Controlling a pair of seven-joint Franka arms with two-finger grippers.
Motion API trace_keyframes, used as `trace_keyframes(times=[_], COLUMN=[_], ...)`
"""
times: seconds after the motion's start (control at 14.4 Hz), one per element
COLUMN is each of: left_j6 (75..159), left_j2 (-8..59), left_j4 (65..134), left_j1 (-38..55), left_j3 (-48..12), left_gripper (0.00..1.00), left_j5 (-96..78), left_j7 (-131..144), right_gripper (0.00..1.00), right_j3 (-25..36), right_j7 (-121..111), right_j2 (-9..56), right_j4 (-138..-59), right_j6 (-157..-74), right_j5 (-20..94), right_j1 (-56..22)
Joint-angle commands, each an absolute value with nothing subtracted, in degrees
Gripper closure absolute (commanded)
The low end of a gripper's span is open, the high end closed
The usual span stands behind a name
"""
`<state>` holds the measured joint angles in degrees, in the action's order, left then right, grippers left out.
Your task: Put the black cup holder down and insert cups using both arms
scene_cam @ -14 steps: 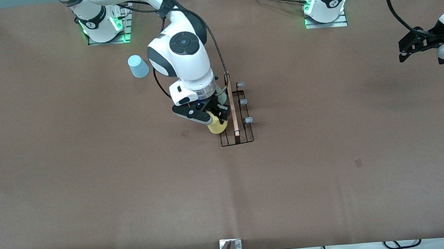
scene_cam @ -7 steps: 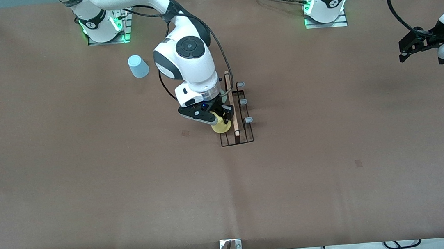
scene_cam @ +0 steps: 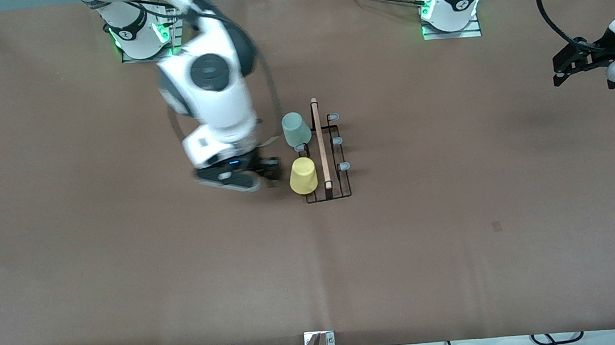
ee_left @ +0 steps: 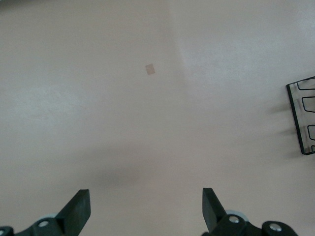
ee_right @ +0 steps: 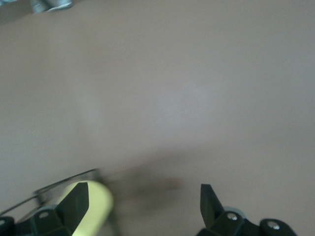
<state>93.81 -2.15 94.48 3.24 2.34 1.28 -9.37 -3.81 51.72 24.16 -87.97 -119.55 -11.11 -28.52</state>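
Worktop [scene_cam: 123, 272]: brown, wide, both arm bases along one edge.
Black cup holder [scene_cam: 338, 192]: standing near the worktop's middle, wire base flat, light wooden rod [scene_cam: 320, 142] along the top; three pale-capped prongs bare on the side toward the left arm's end; one corner of the wire base also in the left wrist view.
Yellow cup [scene_cam: 303, 176]: upside down on the prong nearest the front camera, on the rack's side toward the right arm's end; free of any grip.
Mint green cup [scene_cam: 295, 129]: upside down on a prong of the same row, farther from the front camera than the yellow cup.
Right gripper [scene_cam: 254, 178]: jaws apart and empty, just beside the yellow cup, high over the worktop toward the right arm's end; arm blurred.
Left gripper [scene_cam: 559, 69]: jaws spread wide, nothing between them, waiting above the left arm's end of the worktop, well apart from the rack.
Small dark mark [scene_cam: 496, 226]: on the worktop, nearer the front camera than the rack.
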Motion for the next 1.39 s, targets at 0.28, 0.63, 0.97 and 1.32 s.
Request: trace_keyframes(times=[0.28, 0.63, 0.97, 1.32], left_j6=[92.6, 92.6, 92.6, 92.6], left_j2=[-1.4, -1.4, -1.4, -1.4], left_j4=[92.7, 92.7, 92.7, 92.8], left_j1=[3.3, 3.3, 3.3, 3.3], left_j3=[2.6, 2.6, 2.6, 2.6], left_gripper=[0.0, 0.0, 0.0, 0.0], left_j5=[0.5, 0.6, 0.6, 0.6], left_j7=[-10.7, -10.7, -10.6, -10.6], right_gripper=[0.0, 0.0, 0.0, 0.0], right_j3=[-5.8, -4.8, -4.5, 6.1], right_j7=[10.7, 6.4, 5.8, -1.1], right_j2=[6.2, 2.8, 3.0, 1.6], right_j4=[-94.7, -84.3, -84.8, -86.9], right_j6=[-105.8, -92.2, -86.6, -86.9], right_j5=[-1.9, -0.4, 0.4, 0.0], right_j1=[0.7, 10.7, 10.5, 0.8])
